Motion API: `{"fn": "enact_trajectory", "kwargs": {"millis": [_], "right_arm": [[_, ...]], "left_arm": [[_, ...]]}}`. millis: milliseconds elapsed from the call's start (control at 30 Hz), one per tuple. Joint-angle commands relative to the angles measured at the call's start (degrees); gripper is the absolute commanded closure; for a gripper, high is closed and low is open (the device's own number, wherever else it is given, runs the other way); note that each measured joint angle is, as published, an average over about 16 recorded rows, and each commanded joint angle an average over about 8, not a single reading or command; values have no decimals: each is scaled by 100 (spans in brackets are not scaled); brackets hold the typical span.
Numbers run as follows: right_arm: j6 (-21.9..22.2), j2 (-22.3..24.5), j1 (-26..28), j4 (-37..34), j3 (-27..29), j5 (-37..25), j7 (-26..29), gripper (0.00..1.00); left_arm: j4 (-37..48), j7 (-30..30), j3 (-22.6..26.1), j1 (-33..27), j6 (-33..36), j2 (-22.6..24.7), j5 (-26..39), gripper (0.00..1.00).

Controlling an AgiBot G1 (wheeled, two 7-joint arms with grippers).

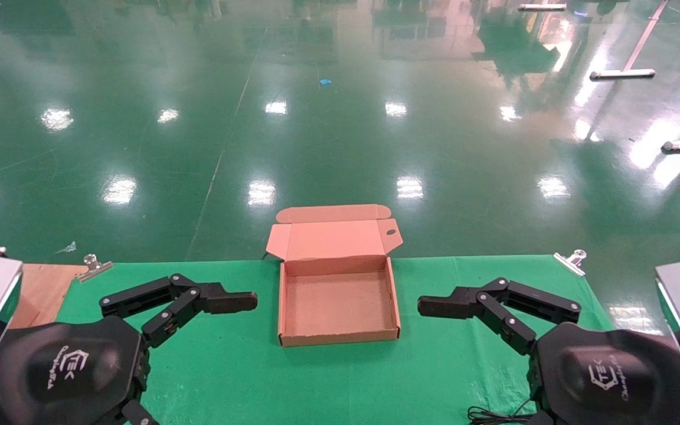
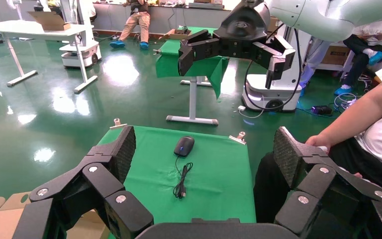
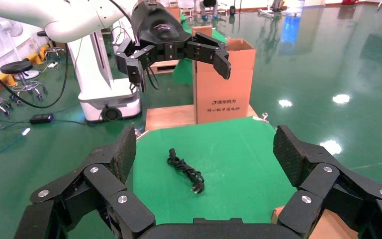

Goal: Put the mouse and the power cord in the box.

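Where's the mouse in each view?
Head view: only its cable shows, at the bottom edge by the right gripper.
Left wrist view: the mouse lies near the centre of the picture on the green cloth, its cable trailing toward the camera.
Right wrist view: not in it; the power cord lies there instead.
Shared landmark: the green cloth, in all three views.

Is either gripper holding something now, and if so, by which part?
Nothing is held. The left gripper and right gripper are both open and empty; the mouse and power cord lie on the cloth.
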Motion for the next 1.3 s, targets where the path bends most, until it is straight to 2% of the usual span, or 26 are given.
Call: {"fn": "enact_trajectory", "kwargs": {"millis": [33, 1000, 1133, 1300], "right_arm": [[0, 0, 0, 0, 0, 0, 0, 0], [3, 14, -2, 1, -9, -39, -6, 0], [29, 29, 104, -20, -145, -456, -82, 0], [-38, -26, 550, -87, -616, -1700, -202, 0]], "left_arm": [[0, 0, 0, 0, 0, 0, 0, 0], [1, 2, 12, 1, 3, -3, 29, 0], [-52, 68, 138, -100, 51, -43, 390, 0], [-17, 158, 473, -382, 145, -57, 1259, 0]]}}
